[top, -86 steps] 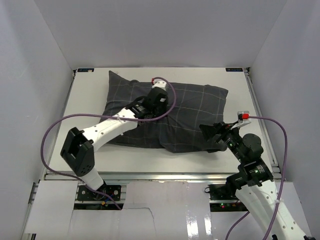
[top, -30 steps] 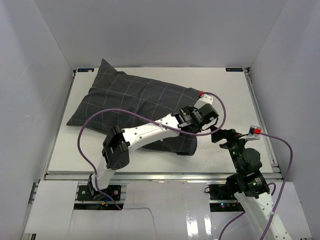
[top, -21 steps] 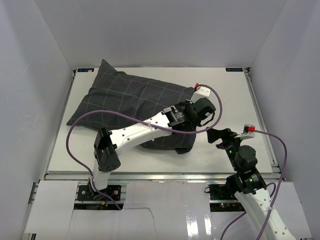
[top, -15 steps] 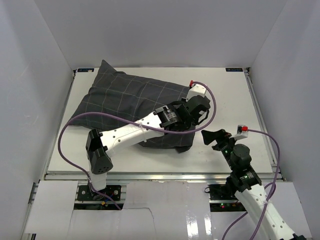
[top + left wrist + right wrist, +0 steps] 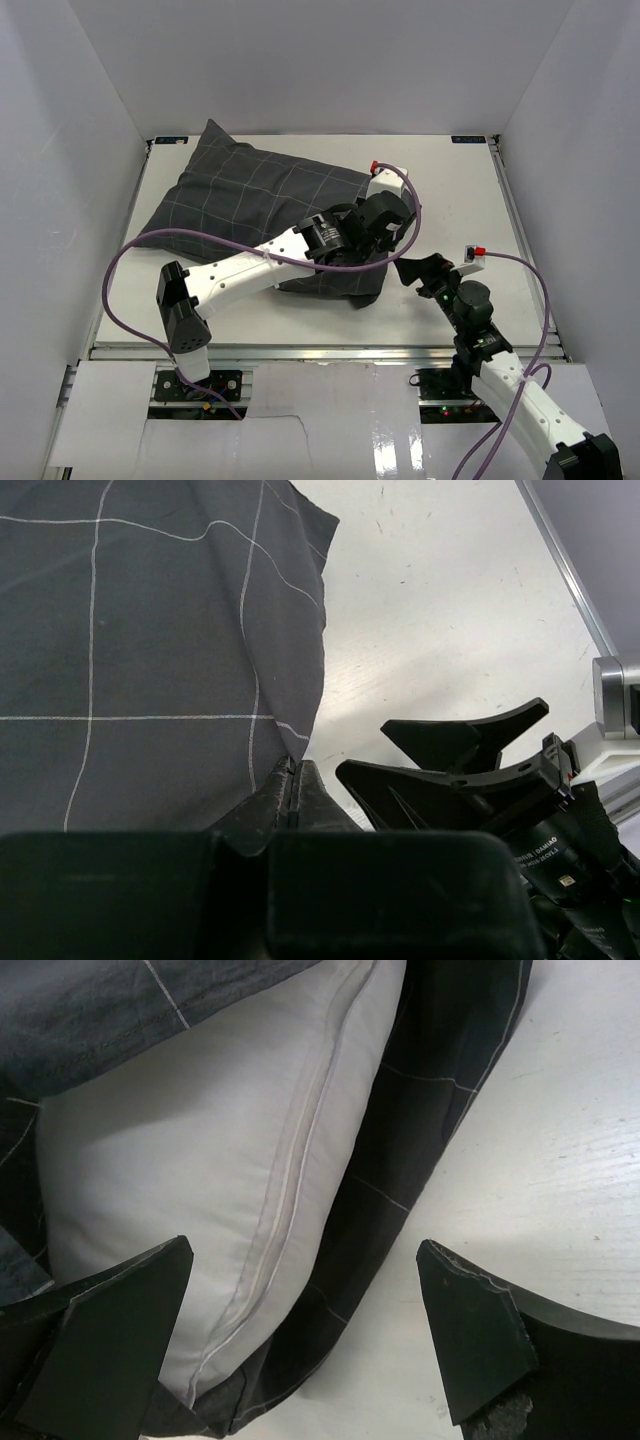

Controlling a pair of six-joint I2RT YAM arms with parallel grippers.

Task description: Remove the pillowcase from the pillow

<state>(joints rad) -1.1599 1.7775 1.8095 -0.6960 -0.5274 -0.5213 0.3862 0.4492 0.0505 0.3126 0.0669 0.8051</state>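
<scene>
Left gripper is pinched shut on the hem of the pillowcase at the bottom centre of its wrist view, with dark cloth filling the upper left there. Right gripper stands wide apart and holds nothing, its fingers at the lower corners of its view, facing the pillowcase's open mouth where the white pillow shows. From above, the covered pillow lies left of centre on the table, both grippers at its right end.

The pillowcase is charcoal grey with a thin pale grid; the pillow plain white; the counter off-white.
</scene>
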